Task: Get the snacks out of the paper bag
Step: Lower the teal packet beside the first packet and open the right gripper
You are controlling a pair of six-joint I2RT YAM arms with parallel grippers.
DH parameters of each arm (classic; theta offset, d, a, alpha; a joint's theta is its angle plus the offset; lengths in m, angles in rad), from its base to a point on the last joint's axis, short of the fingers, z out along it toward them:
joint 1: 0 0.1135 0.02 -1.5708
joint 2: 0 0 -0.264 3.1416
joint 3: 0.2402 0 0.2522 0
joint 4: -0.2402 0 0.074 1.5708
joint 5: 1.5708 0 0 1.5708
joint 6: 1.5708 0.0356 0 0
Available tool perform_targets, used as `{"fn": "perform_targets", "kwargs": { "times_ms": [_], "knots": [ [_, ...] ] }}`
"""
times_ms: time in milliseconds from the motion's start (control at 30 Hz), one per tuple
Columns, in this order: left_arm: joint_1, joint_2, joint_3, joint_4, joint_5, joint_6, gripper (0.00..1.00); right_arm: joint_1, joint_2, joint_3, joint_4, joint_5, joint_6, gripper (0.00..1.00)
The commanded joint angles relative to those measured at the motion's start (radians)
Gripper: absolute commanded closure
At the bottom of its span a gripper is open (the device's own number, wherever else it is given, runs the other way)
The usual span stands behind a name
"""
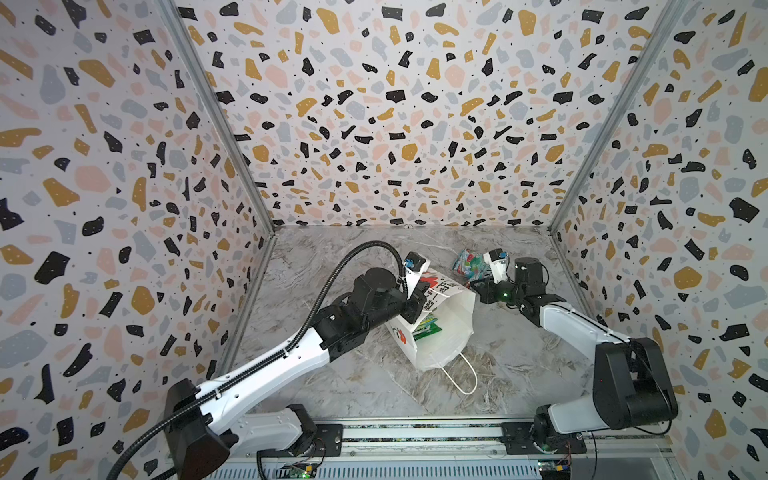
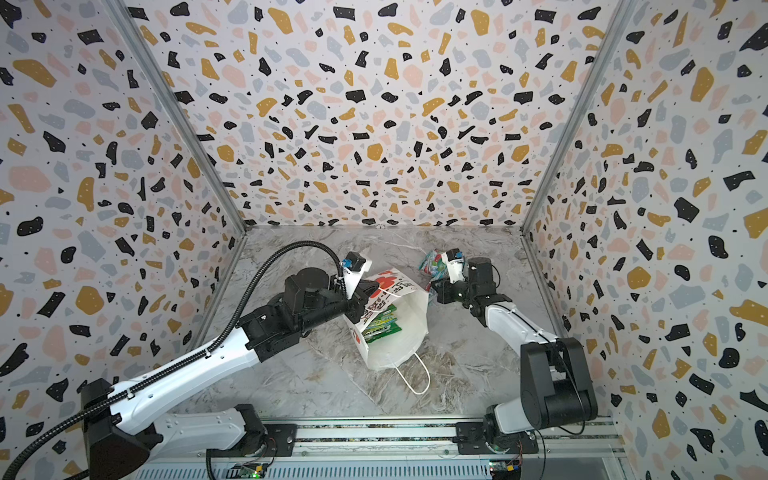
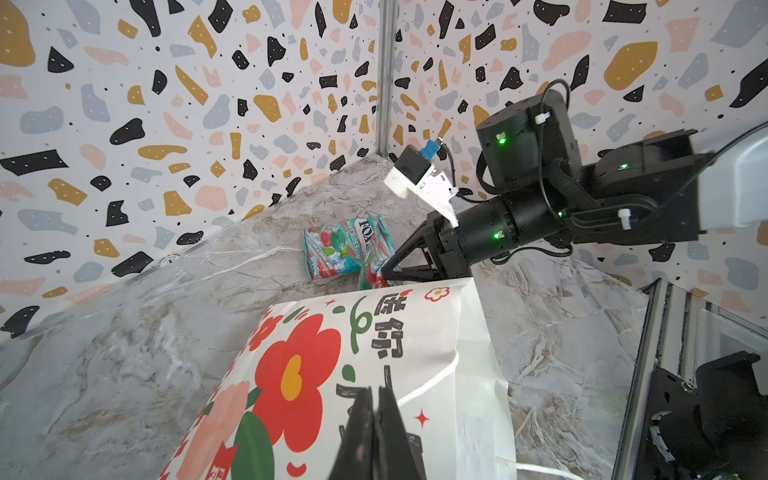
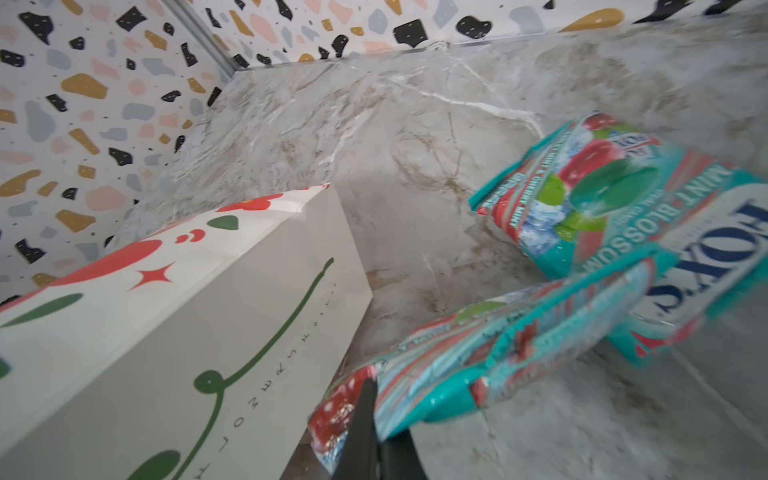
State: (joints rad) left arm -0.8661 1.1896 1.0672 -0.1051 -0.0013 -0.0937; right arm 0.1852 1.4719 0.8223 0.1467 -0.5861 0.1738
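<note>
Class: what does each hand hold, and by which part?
Left hand: bag, by its mouth rim. Right hand: teal pouch, by an end near a corner.

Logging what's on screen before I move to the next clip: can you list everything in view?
paper bag: one, white with red flowers, on its side mid-table, mouth toward the arms' bases
green pouches: at least two, it seems, inside the bag's mouth
flat pouch: one, teal and red, on the table beyond the bag
pinched pouch: one, teal and red, beside the bag
table: one, grey marble
walls: three, speckled
left gripper: black, shut on the bag's upper edge
right gripper: black, shut on the pinched pouch's corner
</note>
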Motion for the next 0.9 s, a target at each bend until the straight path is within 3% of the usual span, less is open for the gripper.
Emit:
{"fn": "perform_targets", "kwargs": {
  "times_ms": [0,167,633,867],
  "knots": [
    [-0.001,-0.005,-0.002,0.016,-0.008,0.002,1.0,0.018,0.02,0.054,0.14,-0.139,0.015,1.0],
    [-0.002,-0.004,-0.003,0.015,-0.009,0.002,1.0,0.015,0.066,0.026,0.156,-0.129,0.006,1.0],
    [-0.001,0.001,-0.001,0.015,-0.005,0.003,1.0,-0.041,0.05,-0.105,0.031,0.112,-0.051,1.0],
    [-0.001,0.003,-0.001,0.015,-0.002,0.0,1.0,-0.05,0.046,-0.148,0.007,0.201,-0.051,0.94]
  ]
}}
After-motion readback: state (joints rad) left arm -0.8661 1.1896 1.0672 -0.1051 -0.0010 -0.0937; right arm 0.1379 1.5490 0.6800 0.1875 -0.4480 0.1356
